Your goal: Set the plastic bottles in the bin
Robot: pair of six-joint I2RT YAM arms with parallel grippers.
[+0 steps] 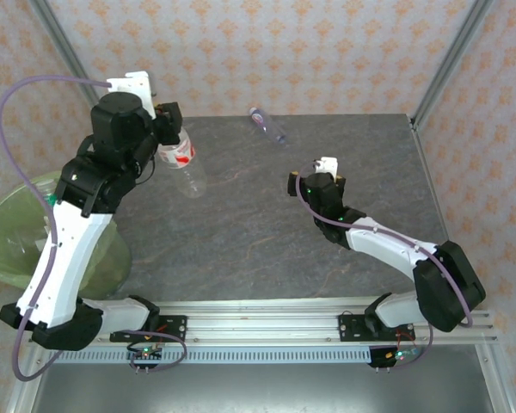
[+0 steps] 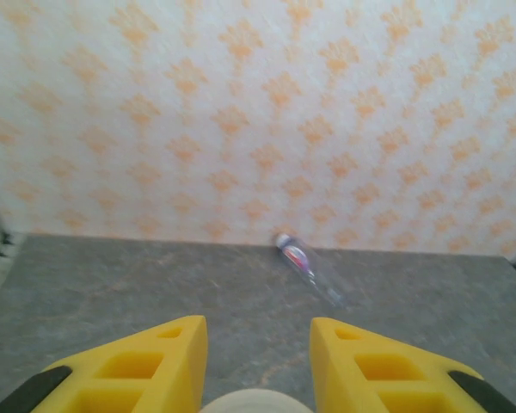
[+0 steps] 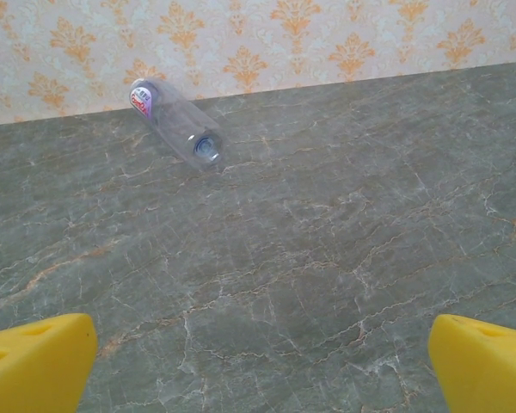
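Note:
My left gripper point(image 1: 172, 129) is raised over the table's back left, shut on a clear plastic bottle point(image 1: 183, 162) with a red-white label that hangs below it. In the left wrist view the bottle's pale top point(image 2: 256, 401) sits between the yellow fingers point(image 2: 155, 366). A second clear plastic bottle point(image 1: 268, 126) lies on its side by the back wall, also seen as the bottle point(image 2: 303, 262) and the bottle point(image 3: 174, 120). The bin point(image 1: 21, 228), lined with a green bag, stands left of the table below the left arm. My right gripper point(image 1: 314, 175) hovers open over mid-table, nothing between its fingers point(image 3: 34, 361).
The grey marble tabletop point(image 1: 267, 224) ends at a patterned wall behind and metal frame posts point(image 1: 451, 60) at the back corners. The arm bases sit on a rail point(image 1: 267, 327) at the near edge.

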